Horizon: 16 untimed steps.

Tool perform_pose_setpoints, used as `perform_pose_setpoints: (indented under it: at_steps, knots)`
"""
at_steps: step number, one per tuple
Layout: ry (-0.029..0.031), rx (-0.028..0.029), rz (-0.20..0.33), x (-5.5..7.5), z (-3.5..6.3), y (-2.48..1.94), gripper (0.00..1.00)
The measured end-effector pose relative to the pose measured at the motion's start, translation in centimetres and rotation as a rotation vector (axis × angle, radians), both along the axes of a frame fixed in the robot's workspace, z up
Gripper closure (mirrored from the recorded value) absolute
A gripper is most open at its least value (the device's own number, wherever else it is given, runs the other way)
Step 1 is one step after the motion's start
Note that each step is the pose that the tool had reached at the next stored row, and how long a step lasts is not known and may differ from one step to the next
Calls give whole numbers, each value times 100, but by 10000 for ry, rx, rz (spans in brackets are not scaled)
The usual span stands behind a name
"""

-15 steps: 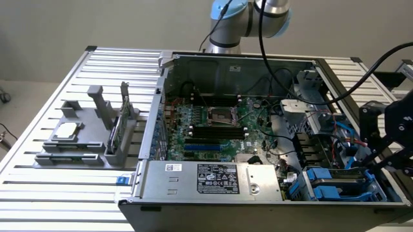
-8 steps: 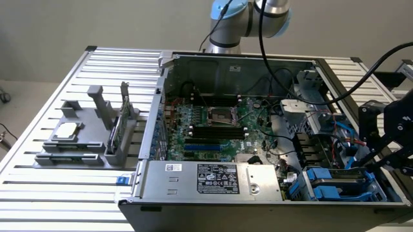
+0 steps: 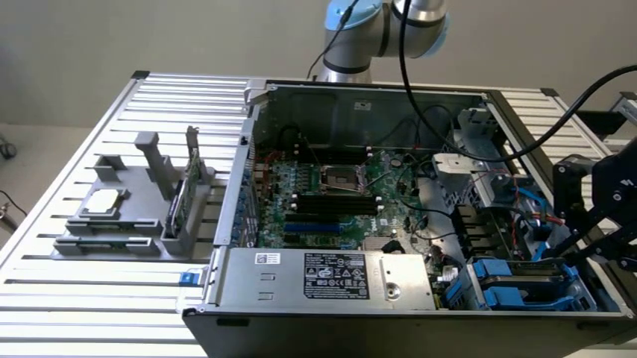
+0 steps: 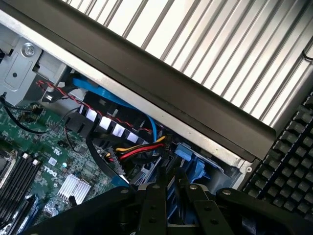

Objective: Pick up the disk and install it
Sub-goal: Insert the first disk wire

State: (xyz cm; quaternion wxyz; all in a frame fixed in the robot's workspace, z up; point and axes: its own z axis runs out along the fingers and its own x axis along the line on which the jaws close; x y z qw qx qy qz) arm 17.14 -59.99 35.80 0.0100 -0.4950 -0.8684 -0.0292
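The disk (image 3: 524,286), grey with bright blue carrier rails, sits low in the drive bay at the front corner of the open computer case (image 3: 348,101), on the exterior view's right. My black gripper (image 3: 583,250) reaches down over that corner from the right. In the wrist view its two fingers (image 4: 157,205) stand close together, and the disk's blue carrier (image 4: 189,157) shows between and just beyond them. The gripper (image 4: 172,180) looks shut on the carrier's edge, though the contact itself is partly hidden.
Red, yellow, black and blue cables (image 4: 139,147) crowd the space beside the bay. The motherboard (image 3: 333,198) and silver power supply (image 3: 333,276) lie inside the case. A grey fixture (image 3: 130,212) on the slatted table (image 3: 80,298) holds a small chip and a green card.
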Motion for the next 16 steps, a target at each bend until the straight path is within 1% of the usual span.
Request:
perform_pose_setpoints:
  at_steps: [6, 7, 8, 10, 13, 15, 16]
  knots:
    - [0, -2, -15, 0, 0, 0, 78]
    - [0, 1, -42, 0, -2, 0, 78]
    - [0, 18, -71, 1, -7, -1, 78]
    - [6, 69, -130, 1, -12, 0, 78]
    - [19, 173, -272, 0, -21, 0, 78]
    - [28, 255, -358, 0, -26, 0, 78]
    - [34, 310, -383, 0, -29, 0, 78]
